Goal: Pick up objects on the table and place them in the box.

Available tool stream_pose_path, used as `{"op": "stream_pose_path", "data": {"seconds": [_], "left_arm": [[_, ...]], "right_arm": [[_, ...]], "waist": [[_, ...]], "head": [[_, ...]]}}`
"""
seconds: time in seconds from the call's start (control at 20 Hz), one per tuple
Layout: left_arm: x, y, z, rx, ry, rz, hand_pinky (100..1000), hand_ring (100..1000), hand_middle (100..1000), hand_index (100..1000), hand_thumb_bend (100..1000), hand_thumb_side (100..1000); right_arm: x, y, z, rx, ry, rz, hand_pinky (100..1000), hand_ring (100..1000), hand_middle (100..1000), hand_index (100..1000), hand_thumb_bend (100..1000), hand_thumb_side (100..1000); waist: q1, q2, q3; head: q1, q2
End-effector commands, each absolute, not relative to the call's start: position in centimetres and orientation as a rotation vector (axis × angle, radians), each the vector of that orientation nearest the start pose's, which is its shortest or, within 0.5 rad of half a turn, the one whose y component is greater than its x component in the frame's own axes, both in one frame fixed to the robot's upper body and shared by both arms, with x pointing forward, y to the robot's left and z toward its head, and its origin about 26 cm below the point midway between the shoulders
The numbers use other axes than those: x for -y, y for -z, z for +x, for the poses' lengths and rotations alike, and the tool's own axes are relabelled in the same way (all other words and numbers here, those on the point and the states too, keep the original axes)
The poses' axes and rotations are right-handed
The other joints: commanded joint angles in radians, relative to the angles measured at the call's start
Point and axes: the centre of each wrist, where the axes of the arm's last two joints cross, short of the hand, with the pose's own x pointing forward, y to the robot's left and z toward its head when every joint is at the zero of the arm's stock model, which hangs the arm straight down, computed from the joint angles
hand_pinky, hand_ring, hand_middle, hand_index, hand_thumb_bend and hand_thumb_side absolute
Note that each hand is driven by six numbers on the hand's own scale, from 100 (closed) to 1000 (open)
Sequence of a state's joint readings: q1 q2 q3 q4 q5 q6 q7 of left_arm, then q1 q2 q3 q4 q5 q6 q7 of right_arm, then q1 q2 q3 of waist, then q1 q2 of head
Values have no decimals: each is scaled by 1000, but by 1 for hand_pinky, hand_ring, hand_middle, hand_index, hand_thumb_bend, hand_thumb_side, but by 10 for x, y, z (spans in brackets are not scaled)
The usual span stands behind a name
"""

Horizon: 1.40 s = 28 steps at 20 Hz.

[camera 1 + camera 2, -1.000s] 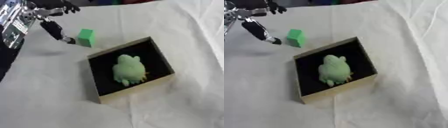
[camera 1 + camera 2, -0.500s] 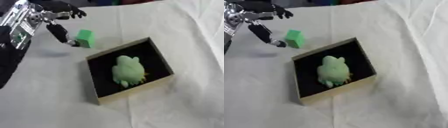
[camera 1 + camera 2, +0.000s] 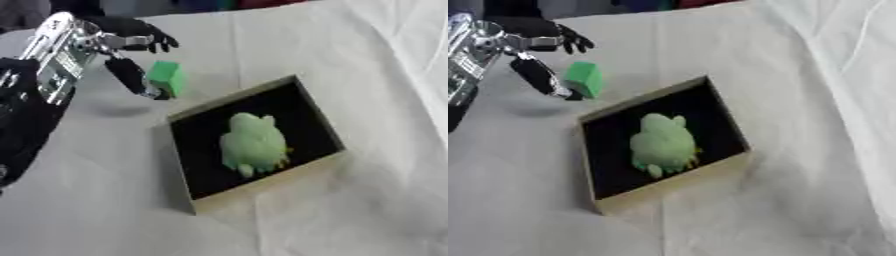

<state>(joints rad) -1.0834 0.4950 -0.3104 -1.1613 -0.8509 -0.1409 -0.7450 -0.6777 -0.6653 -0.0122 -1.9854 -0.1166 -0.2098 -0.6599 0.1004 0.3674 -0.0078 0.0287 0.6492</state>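
Green block [image 3: 165,77] stands upright beside open left hand [image 3: 131,52].

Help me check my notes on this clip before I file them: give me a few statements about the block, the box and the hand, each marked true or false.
1. The green block lies inside the box. False: it stands on the white cloth outside the box, past its far left corner.
2. A pale green toy frog lies in the box. True.
3. The left hand is beside the green block, fingers spread on either side of it. True.
4. The box has a red lining. False: its inside is black.
5. The right hand is reaching for the frog. False: no right hand shows in either view.
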Motion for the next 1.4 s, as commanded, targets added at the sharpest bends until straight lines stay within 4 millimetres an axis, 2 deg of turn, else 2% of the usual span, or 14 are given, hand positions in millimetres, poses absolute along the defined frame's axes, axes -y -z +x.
{"op": "stream_pose_path", "data": {"seconds": [0.05, 0.25, 0.4, 0.65, 0.75, 0.9, 1.1, 1.4], "left_arm": [[-218, -307, 459, 1286, 1831, 926, 878, 826, 836, 973, 497, 440], [-219, -303, 462, 1268, 1827, 941, 871, 819, 823, 960, 451, 425], [-218, -301, 463, 1271, 1831, 939, 853, 794, 769, 920, 403, 410], [-215, -303, 462, 1285, 1831, 949, 795, 673, 622, 801, 300, 386], [-214, -305, 460, 1299, 1818, 973, 786, 659, 609, 789, 274, 377], [-213, -306, 459, 1322, 1794, 1007, 717, 580, 537, 720, 150, 326], [-212, -307, 458, 1342, 1780, 1067, 671, 512, 474, 657, 117, 260], [-210, -313, 455, 1397, 1764, 1081, 617, 450, 425, 600, 108, 178]], "right_arm": [[271, -352, 295, -3253, -236, 392, 834, 858, 811, 973, 258, 1000], [271, -351, 296, -3256, -243, 392, 834, 857, 809, 973, 259, 1000], [272, -351, 296, -3255, -251, 397, 834, 857, 809, 973, 261, 1000], [272, -349, 296, -3255, -261, 400, 834, 857, 809, 974, 264, 1000], [273, -349, 296, -3257, -263, 402, 834, 857, 809, 975, 264, 1000], [273, -348, 296, -3260, -264, 407, 834, 857, 808, 975, 269, 1000], [274, -347, 296, -3260, -268, 416, 834, 857, 809, 975, 271, 1000], [274, -347, 296, -3256, -277, 421, 834, 857, 808, 975, 269, 1000]], "waist": [[-3, -18, -3], [-3, -15, -5], [-4, -14, -5], [-6, -15, -4], [-6, -16, -3], [-7, -17, -3], [-7, -19, -3], [-7, -25, 0]], "head": [[5, -10], [6, -12], [6, -11], [7, -9], [8, -9], [7, -9], [5, -8], [1, -4]]}}
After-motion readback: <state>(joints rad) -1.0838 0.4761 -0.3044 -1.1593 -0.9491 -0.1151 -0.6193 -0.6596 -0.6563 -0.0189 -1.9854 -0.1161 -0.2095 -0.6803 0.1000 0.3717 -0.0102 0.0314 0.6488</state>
